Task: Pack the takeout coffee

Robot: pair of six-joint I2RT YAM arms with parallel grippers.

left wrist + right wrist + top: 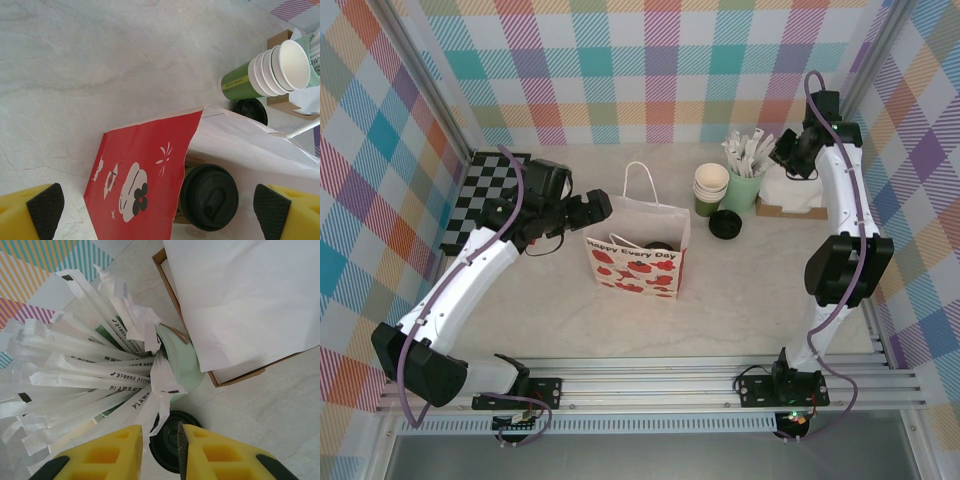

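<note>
Reads as packed already: takeout coffee [209,196] down inside the gift bag [135,172], standing upright on the bag's floor, black lid facing the open mouth, long axis vertical, tucked close to the bag's red-printed wall. Left claw [159,206] spread wide and gripping nothing, hovering above the bag's left end and looking down at a slant into its mouth. Pads straddling that mouth, with the lid between them, closer to one pad than the other and lower than either. Plainly the nearer arm to the cup. Right claw [159,432] well away to the right of the bag, beyond the loose black lid [725,224], poised over the pale-green cup [186,365] of wrapped sticks [90,370]. Fingers there nearly together, a thin slot left between, one wrapper end dangling into that slot; cannot tell whether pinched or merely brushing. Probably calls for a straight rise of the left claw away from the bag's mouth, along the cup's own axis, keeping off the bag's rim. Risks tipping the bag, and the coffee with it, on any sideways drag.
</note>
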